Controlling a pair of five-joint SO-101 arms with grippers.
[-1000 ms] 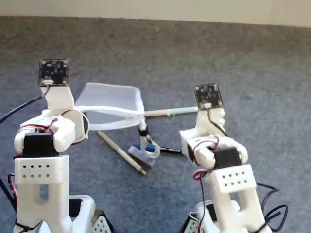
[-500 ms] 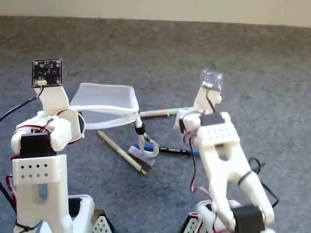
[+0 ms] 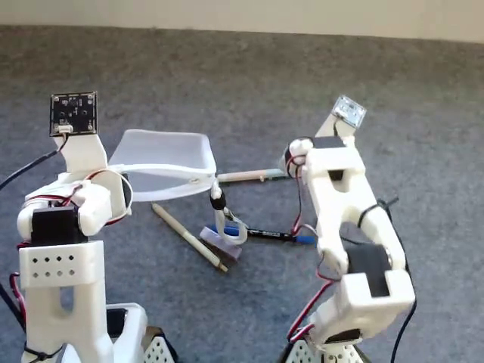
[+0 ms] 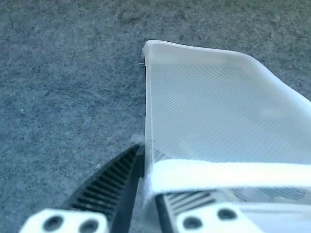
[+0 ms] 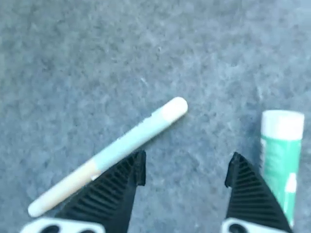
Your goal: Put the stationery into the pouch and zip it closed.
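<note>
On the grey carpet [image 3: 393, 83], the translucent pouch [image 3: 170, 160] sits by the left arm, its white zip edge pinched between the closed jaws of the left gripper [image 4: 147, 177]. The right gripper [image 5: 186, 167] hangs wide open and empty with bare carpet between its fingers. The pastel pen [image 5: 114, 153] lies aslant, partly under one finger, and the green glue stick [image 5: 280, 150] lies just beside the other. Likely faults: closing here would catch nothing; a straight descent could press a fingertip on the pen and roll it away; the one-sided pinch may let the pouch mouth sag. A wooden pencil [image 3: 189, 238] and a dark pen [image 3: 268, 235] lie between the arms
</note>
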